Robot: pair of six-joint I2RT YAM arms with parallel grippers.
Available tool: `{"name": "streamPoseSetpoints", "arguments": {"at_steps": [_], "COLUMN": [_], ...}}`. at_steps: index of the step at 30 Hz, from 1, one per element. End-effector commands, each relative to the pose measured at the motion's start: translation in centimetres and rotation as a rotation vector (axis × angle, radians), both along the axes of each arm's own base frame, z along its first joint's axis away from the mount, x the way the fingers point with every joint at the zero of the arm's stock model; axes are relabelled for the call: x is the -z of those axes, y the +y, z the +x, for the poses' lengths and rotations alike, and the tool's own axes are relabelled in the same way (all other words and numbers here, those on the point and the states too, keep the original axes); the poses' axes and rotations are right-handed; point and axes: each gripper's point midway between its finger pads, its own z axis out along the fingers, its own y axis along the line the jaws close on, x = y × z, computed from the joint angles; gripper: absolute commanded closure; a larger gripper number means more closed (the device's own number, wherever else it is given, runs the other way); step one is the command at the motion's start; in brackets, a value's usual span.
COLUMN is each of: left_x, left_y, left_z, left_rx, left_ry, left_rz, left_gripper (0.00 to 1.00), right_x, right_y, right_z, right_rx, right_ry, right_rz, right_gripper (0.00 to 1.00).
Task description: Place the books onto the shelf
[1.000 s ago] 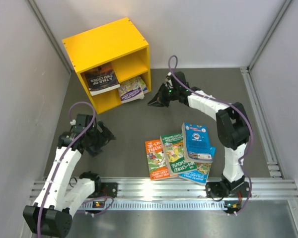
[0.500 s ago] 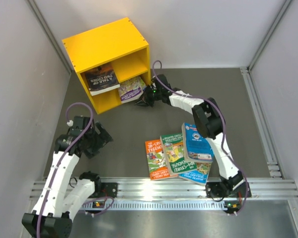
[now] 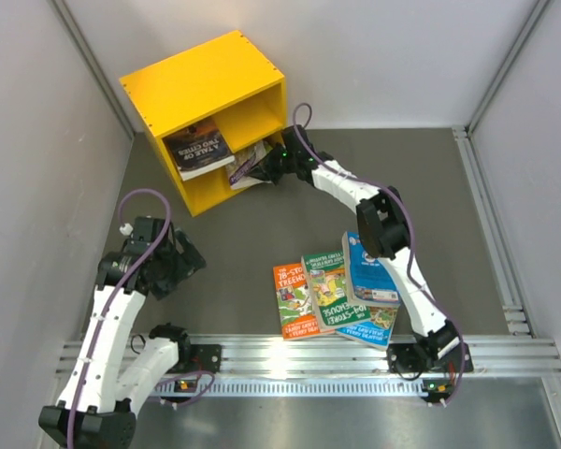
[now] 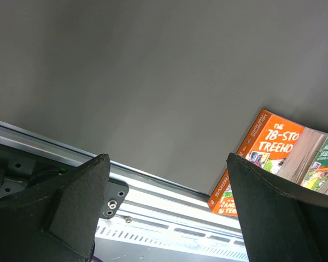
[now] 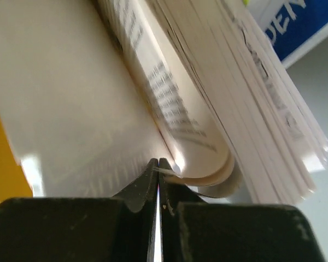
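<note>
The orange book (image 4: pixel 265 150) read "THE 78-STO… TREEHO…", cut off by a finger; the dark book (image 3: pixel 198 148) bore the title "TALE OF TWO CITIES".

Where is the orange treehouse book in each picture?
Top view: the orange book lies bottom middle, just left of the green book.
Left wrist view: middle right, just above the silver rail.
Right wrist view: not in it.
Shared landmark: the silver rail along the book's bottom edge, seen in the top and left wrist views.
</note>
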Motion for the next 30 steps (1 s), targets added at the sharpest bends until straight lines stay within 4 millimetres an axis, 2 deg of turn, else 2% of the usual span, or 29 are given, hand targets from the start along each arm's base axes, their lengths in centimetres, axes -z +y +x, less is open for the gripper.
{"name": "streamPoseSetpoints", "arguments": {"at_steps": [1, 2, 3, 4, 5, 6, 11, 12, 14, 15, 18, 20, 23, 26, 27, 29, 30], "left_x": [-0.5, -0.4, -0.3, -0.1, -0.1, 0.0, 0.8, 1.0, 1.1, 1.2, 1.5, 1.6, 1.6, 1.5, 1.4, 1.3, 1.3], "left_y": [0.3, 0.3, 0.2, 0.1, 0.0, -0.2, -0.8, -0.8, -1.1, -1.1, -1.2, -1.2, -1.2, -1.3, -1.3, -1.3, -1.2], "left_z": [0.3, 0.4, 0.5, 0.7, 0.8, 0.8, 1.4, 1.4, 1.5, 1.5, 1.6, 1.6, 1.7, 1.7, 1.7, 1.7, 1.7], "left_rx": [0.019, 0.021, 0.025, 0.027, 0.03, 0.031, 0.035, 0.034, 0.036, 0.033, 0.025, 0.021, 0.017, 0.016, 0.016, 0.016, 0.011], "left_ry": [0.001, 0.004, 0.006, 0.008, 0.01, 0.01, 0.016, 0.021, 0.018, 0.02, 0.019, 0.016, 0.013, 0.006, 0.004, -0.003, -0.005], "left_rz": [0.03, 0.028, 0.024, 0.021, 0.018, 0.01, -0.018, -0.023, -0.035, -0.039, -0.046, -0.049, -0.052, -0.053, -0.054, -0.055, -0.056], "left_gripper": [0.07, 0.07, 0.07, 0.07, 0.07, 0.08, 0.08, 0.08, 0.08, 0.09, 0.09, 0.09, 0.09, 0.09, 0.09, 0.09, 0.09], "right_x": [-0.3, -0.8, -3.3, -2.1, -2.4, -3.4, -6.8, -7.9, -8.8, -10.0, -11.4, -12.0, -11.8, -10.7, -8.5, -6.5, -4.7], "right_y": [-4.0, -4.5, -5.6, -6.3, -6.8, -8.2, -11.6, -12.9, -14.2, -15.4, -16.3, -16.1, -15.5, -14.9, -14.9, -15.2, -15.4], "right_z": [7.4, 7.7, 8.3, 7.9, 7.8, 7.7, 6.6, 6.4, 6.1, 6.0, 5.6, 5.1, 3.7, 1.4, 0.6, -0.4, -1.2], "right_rx": [0.141, 0.153, 0.173, 0.182, 0.188, 0.204, 0.231, 0.248, 0.268, 0.286, 0.28, 0.263, 0.22, 0.185, 0.182, 0.182, 0.182], "right_ry": [-0.157, -0.176, -0.231, -0.211, -0.22, -0.242, -0.321, -0.348, -0.37, -0.397, -0.42, -0.423, -0.407, -0.374, -0.315, -0.268, -0.226], "right_rz": [0.072, 0.076, 0.107, 0.094, 0.097, 0.107, 0.137, 0.148, 0.155, 0.169, 0.191, 0.194, 0.18, 0.138, 0.093, 0.045, 0.024], "right_gripper": [1.0, 1.0, 1.0, 1.0, 1.0, 1.0, 0.97, 0.94, 0.89, 0.8, 0.64, 0.62, 0.66, 0.92, 1.0, 1.0, 1.0]}}
